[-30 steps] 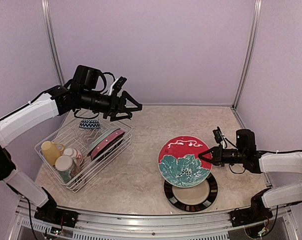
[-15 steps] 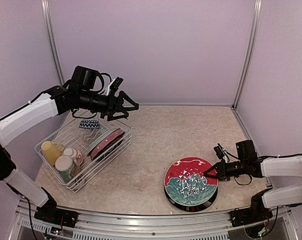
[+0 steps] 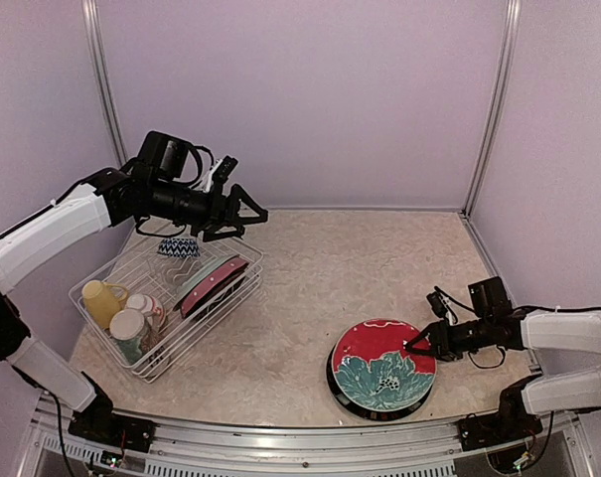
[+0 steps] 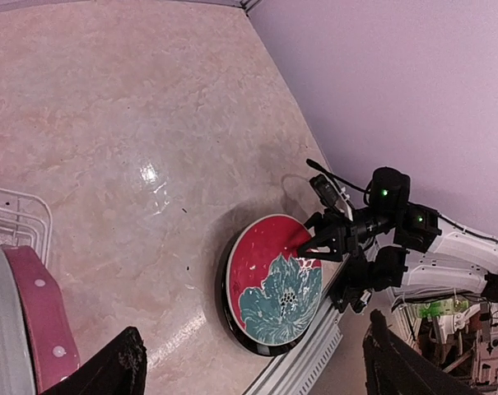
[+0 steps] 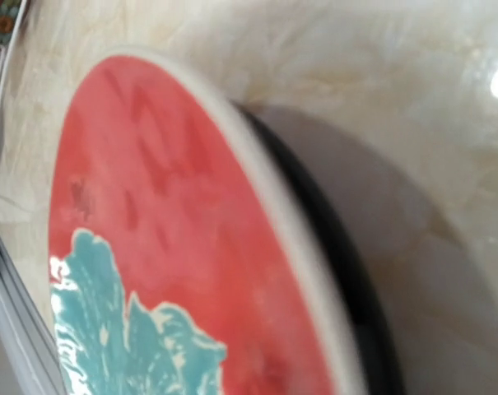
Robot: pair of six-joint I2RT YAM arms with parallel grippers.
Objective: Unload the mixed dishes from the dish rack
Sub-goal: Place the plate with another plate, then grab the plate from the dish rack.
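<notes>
The red floral plate (image 3: 375,363) lies on a dark-rimmed plate (image 3: 338,391) at the front right. My right gripper (image 3: 411,347) is opening at the red plate's right rim. The red plate fills the right wrist view (image 5: 150,206), where my own fingers do not show. The white wire dish rack (image 3: 206,328) at the left holds a pink polka-dot plate (image 3: 217,282), a pale green plate (image 3: 199,278), a yellow mug (image 3: 100,298), a cream floral mug (image 3: 130,328) and a blue patterned bowl (image 3: 178,246). My left gripper (image 3: 242,214) is open and empty, above the rack's far corner.
The left wrist view shows the red plate (image 4: 269,276), the right gripper (image 4: 310,244), the pink plate's edge (image 4: 39,321) and a rack corner (image 4: 18,218). A metal rail (image 3: 280,452) runs along the front edge. Purple walls enclose the table.
My right gripper has lowered the red floral plate from a tilted, raised pose down flat onto the dark-rimmed plate. My left gripper has drifted slightly left, staying open.
</notes>
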